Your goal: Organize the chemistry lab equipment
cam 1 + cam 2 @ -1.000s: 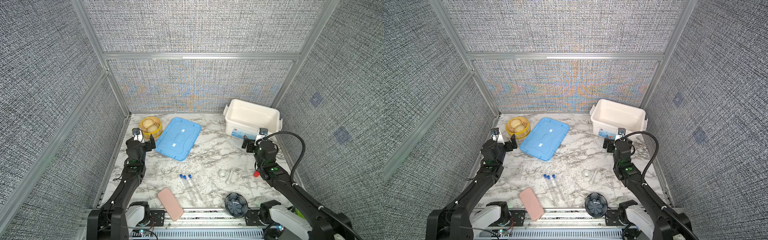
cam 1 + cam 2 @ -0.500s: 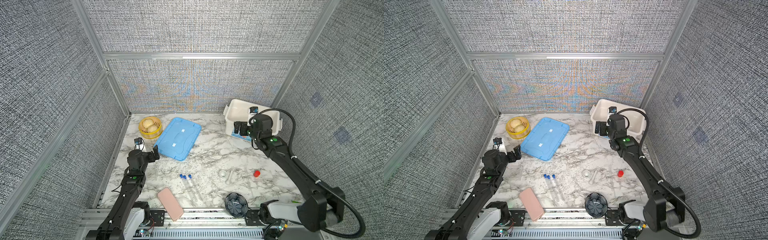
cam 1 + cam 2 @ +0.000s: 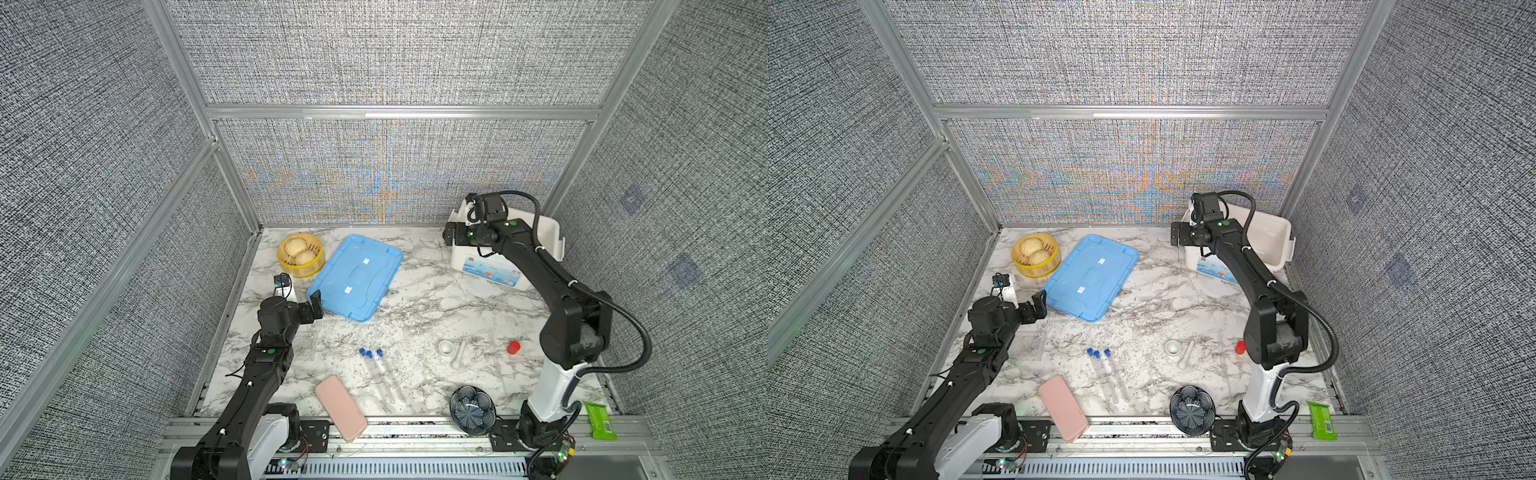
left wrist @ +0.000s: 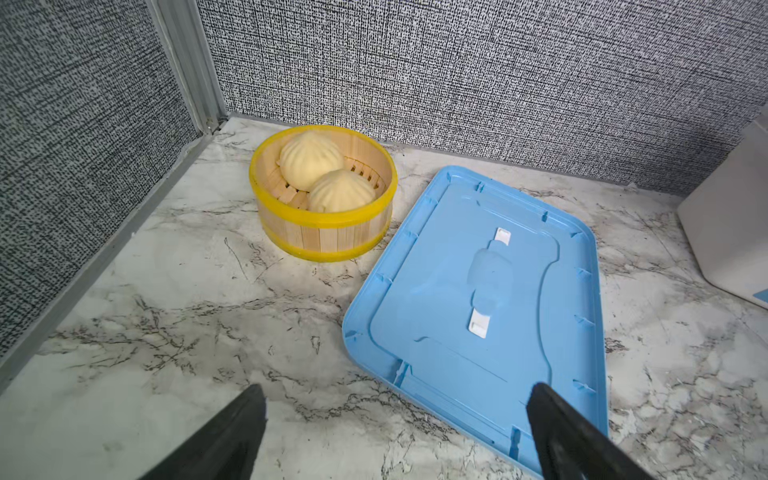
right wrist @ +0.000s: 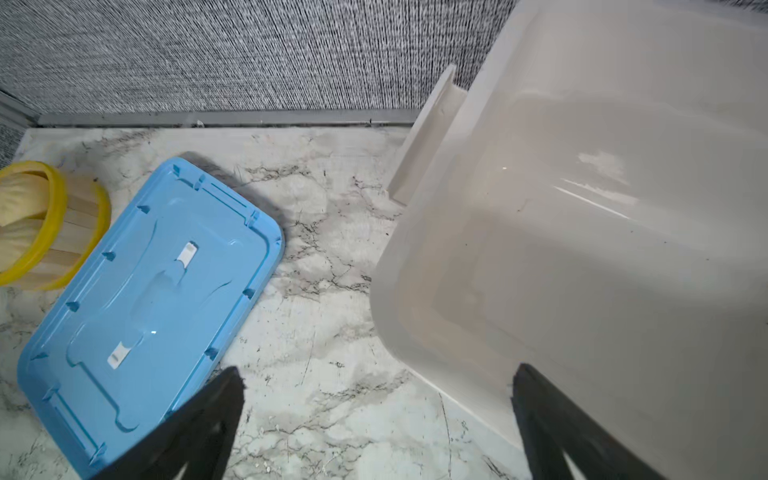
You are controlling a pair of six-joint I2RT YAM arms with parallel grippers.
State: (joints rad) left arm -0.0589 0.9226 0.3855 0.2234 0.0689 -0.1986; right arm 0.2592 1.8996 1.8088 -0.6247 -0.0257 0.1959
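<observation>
The left gripper [image 4: 395, 390] and right gripper [image 5: 376, 372] stand spread, empty; the tubes [image 3: 380, 372] lie close together, so a pinch may roll them or catch two.

Left arm [image 3: 266, 374]: black links, 1 green dot [image 3: 270, 351], white shell [image 3: 270, 430] at the base, thin black wire alongside.
Right arm [image 3: 536, 266]: black links, white lower link [image 3: 555, 386], 2 green dots [image 3: 512, 223], white ties [image 3: 539, 248], ribbed black cable [image 3: 646, 345].
Left gripper [image 4: 397, 386] and right gripper [image 5: 378, 368]: black wedge-shaped fingers.
</observation>
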